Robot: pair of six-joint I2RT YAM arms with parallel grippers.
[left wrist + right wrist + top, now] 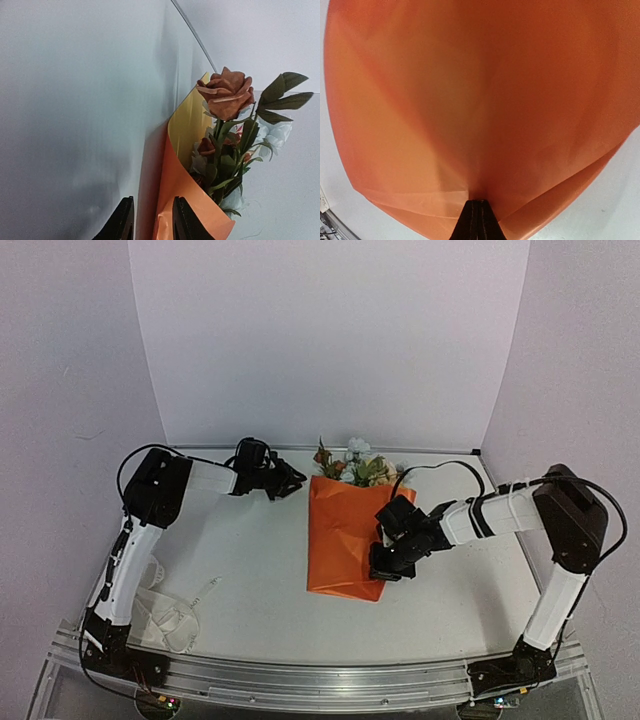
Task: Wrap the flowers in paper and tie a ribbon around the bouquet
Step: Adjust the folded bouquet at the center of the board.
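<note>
Right claw (479, 205) clamped on paper (480, 100) edge — left claw (152, 212) apart, empty — just beside flowers (227, 95).

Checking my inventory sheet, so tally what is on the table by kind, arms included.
Robot arms: 2, the left arm and the right arm
Orange paper: 1
Flower bunch: 1
White ribbon: 1
Total: 5
</note>
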